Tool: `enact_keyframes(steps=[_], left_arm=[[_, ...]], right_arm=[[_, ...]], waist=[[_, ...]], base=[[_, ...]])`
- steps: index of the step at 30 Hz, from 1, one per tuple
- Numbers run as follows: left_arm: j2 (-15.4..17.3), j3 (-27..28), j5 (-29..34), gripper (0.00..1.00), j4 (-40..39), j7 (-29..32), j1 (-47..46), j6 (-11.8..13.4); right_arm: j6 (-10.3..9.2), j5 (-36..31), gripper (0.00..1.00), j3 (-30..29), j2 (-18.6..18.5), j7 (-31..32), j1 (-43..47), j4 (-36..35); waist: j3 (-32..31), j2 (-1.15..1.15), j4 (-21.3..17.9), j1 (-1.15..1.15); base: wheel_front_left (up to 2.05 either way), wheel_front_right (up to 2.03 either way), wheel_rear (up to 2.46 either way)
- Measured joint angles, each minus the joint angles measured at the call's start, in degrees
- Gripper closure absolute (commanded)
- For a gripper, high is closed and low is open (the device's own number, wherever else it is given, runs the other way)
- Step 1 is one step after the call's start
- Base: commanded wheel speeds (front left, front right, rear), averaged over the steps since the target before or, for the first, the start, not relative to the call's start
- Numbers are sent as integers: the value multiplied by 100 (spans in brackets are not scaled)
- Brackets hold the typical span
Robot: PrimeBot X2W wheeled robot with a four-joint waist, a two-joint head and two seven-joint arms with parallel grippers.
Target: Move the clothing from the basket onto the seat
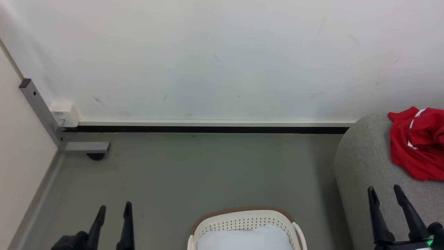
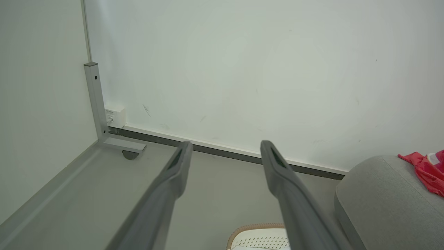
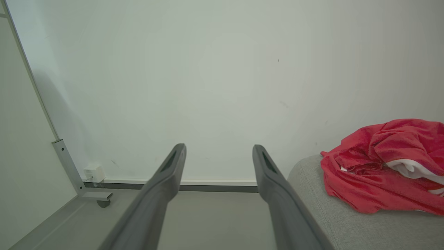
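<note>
Clothing [image 1: 418, 142]: a crumpled red heap on the seat [image 1: 364, 163], beyond the right gripper [image 1: 383, 188] and apart from it.
Right gripper: fingers spread, holding nothing, over the seat.
Left gripper [image 1: 116, 205]: fingers spread, holding nothing, left of the basket [image 1: 242, 217].
Basket: holds pale fabric [image 1: 244, 238].

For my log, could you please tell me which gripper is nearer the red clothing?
Right. The right gripper is at the seat, close to the clothing; the left gripper is far off, beyond the basket.

Even, bright light, faint shadows, wrist views slightly bowed
</note>
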Motion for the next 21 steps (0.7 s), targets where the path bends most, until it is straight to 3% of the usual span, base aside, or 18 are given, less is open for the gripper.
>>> enact_keyframes(steps=[11,21], left_arm=[[-325,512,534,0,223,0,-55,-444],[-431,708,595,0,332,0,-57,-580]], right_arm=[[0,-144,0,203,179,-2,-104,148],[0,-96,0,381,201,-2,-201,274]], waist=[[-15,0,-52,0],[-47,0,-113,0]], base=[[0,0,0],[0,0,0]])
